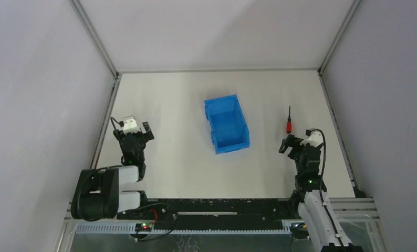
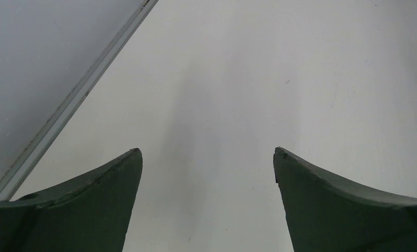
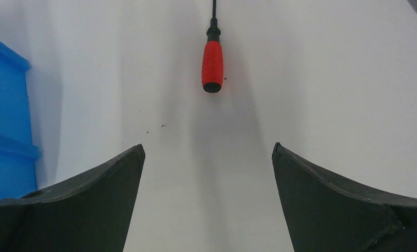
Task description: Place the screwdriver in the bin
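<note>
The right tool [image 3: 208,149] gapes empty just short of the screwdriver [image 3: 212,63] (handle nearest); the left tool [image 2: 207,152] hangs open. An off-centre pinch could roll the slim handle away.

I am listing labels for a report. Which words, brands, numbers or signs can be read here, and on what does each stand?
No text can be read.
The screwdriver handle is plain red, the bin plain blue, the table plain white.
The small board with lit dots at the arms' bases is too small to read.
</note>
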